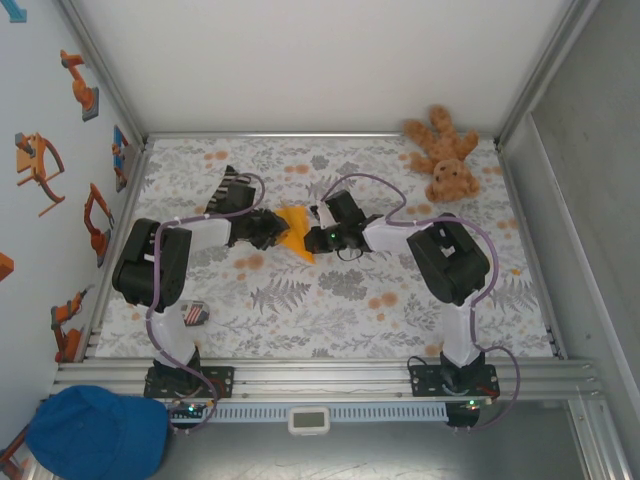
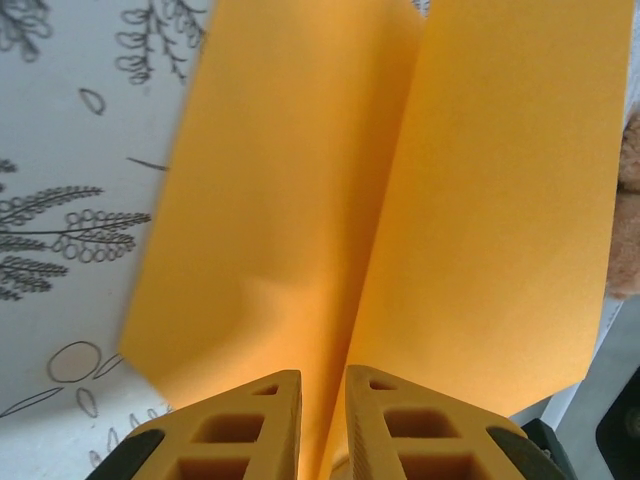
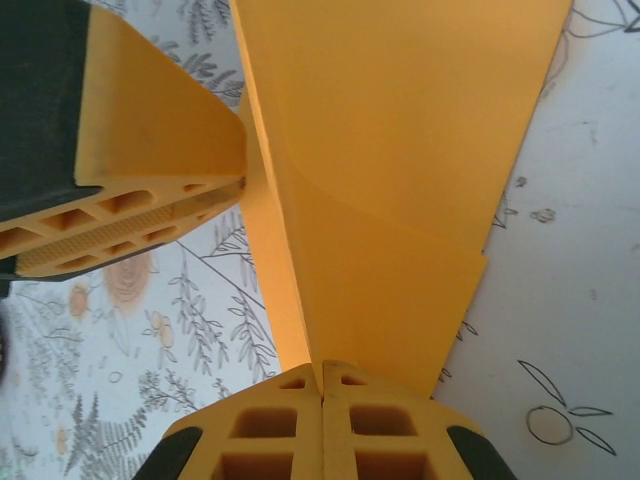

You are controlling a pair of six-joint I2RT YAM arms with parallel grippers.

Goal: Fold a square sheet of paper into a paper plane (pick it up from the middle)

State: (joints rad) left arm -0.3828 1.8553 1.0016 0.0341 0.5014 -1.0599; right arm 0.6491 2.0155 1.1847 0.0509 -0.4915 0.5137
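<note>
The orange-yellow paper [image 1: 297, 232], folded into a creased shape, hangs between my two grippers at the table's middle. My right gripper [image 1: 313, 238] is shut on its lower edge [image 3: 322, 375], and the layered paper [image 3: 400, 150] fans up and away from the fingertips. My left gripper [image 1: 272, 230] faces it from the left. Its jaws [image 2: 323, 400] stand a narrow gap apart, with the paper's [image 2: 400, 200] centre crease running down into that gap. The left gripper's fingers [image 3: 160, 130] also sit at the paper's edge in the right wrist view.
A brown teddy bear [image 1: 445, 155] lies at the back right corner. A small striped sock [image 1: 193, 314] rests near the left arm's base. A blue cap [image 1: 95, 432] lies off the table at the front left. Metal frame rails border the flowered tablecloth [image 1: 350, 300].
</note>
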